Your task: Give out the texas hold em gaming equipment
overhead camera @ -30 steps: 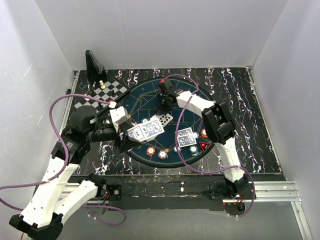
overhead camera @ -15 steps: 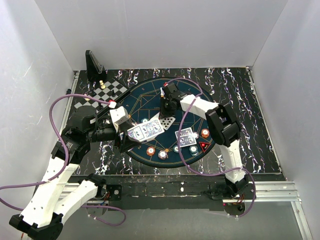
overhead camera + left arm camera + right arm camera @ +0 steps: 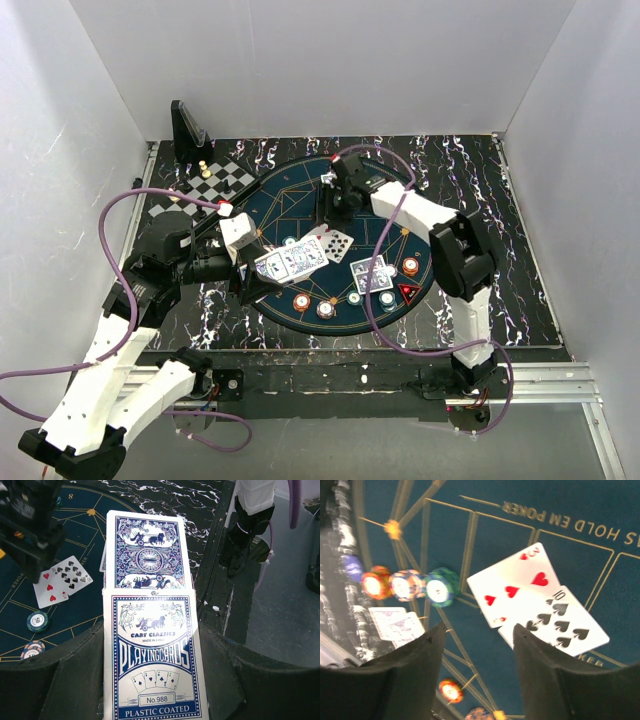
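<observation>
My left gripper (image 3: 247, 276) is shut on a blue-and-white playing-card box (image 3: 155, 665), which it holds over the mat's near-left edge. A blue-backed card (image 3: 147, 550) sticks out of the box. My right gripper (image 3: 480, 630) hangs open and empty over the mat's middle (image 3: 341, 205). Just ahead of it lie two face-up cards, a three of hearts (image 3: 517, 587) and a ten of spades (image 3: 560, 622). Two face-down cards (image 3: 372, 272) lie near the mat's right side. Poker chips (image 3: 301, 300) and a red marker (image 3: 408, 292) sit along the near rim.
The round dark blue mat (image 3: 290, 200) fills the middle of the black marbled table. A checkered board with small chess pieces (image 3: 225, 182) lies at the far left, with a black stand (image 3: 187, 128) behind it. Purple cables loop over both arms.
My right gripper has opened and let go of a face-up card, which now lies by the other one. That arm has drawn back and to the right. The left arm has not moved.
</observation>
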### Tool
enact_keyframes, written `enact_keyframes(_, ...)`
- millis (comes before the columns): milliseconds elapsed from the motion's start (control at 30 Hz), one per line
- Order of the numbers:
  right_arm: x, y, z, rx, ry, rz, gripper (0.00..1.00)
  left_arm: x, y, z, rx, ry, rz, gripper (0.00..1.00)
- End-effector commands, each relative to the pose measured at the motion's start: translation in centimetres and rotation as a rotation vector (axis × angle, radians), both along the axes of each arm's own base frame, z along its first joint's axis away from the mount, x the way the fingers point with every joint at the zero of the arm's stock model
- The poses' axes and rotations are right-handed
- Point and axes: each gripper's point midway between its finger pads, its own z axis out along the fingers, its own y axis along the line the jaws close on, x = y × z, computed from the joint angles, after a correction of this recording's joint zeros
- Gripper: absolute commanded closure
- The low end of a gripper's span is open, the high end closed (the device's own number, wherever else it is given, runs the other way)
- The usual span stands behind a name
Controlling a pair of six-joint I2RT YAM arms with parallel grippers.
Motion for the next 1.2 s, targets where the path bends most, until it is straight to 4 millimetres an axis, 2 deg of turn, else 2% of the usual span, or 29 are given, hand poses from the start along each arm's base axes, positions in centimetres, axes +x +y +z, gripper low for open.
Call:
enact_keyframes(0, 0.3, 0.0, 14.5, 0.220, -0.178, 0.043, 0.26, 0.3, -0.1, 0.2, -0.012, -0.035, -0.004, 1.00)
enact_keyframes(67, -1.2, -1.2, 17.1, 0.259, -0.197, 0.047, 0.19, 0.1, -0.1, -0.2, -0.015, -0.029, -0.010, 1.00)
enact_keyframes(167, -4.3, -3.0, 19.3, 0.345, -0.175, 0.059, 0.15, -0.1, -0.2, -0.8, -0.023, -0.022, -0.019, 1.00)
enact_keyframes(300, -8.5, -5.6, 20.2, 0.467, -0.114, 0.066, 0.14, -0.1, -0.2, -1.6, -0.014, -0.028, -0.027, 1.00)
enact_keyframes(433, -12.8, -6.8, 21.8, 0.576, -0.087, 0.095, 0.13, -0.3, 0.0, -2.1, -0.009, -0.056, -0.038, 1.00)
enact_keyframes(467, -13.6, -6.9, 21.6, 0.595, -0.068, 0.099, 0.12, -0.3, 0.0, -2.2, -0.008, -0.056, -0.040, 1.00)
enact_keyframes(600, -16.5, -6.5, 22.4, 0.673, -0.055, 0.144, 0.11, -0.2, -0.1, -2.4, -0.006, -0.053, -0.042, 1.00)
enact_keyframes(733, -18.6, -4.9, 22.8, 0.702, -0.033, 0.200, 0.11, 0.0, -0.2, -2.3, -0.005, -0.058, -0.043, 1.00)
enact_keyframes(967, -20.6, -2.4, 23.9, 0.725, -0.031, 0.272, 0.10, -0.2, -0.1, -2.0, -0.009, -0.064, -0.043, 1.00)
enact_keyframes(1167, -21.5, 0.3, 23.4, 0.713, 0.008, 0.334, 0.09, 0.0, -0.2, -1.5, -0.014, -0.077, -0.038, 1.00)
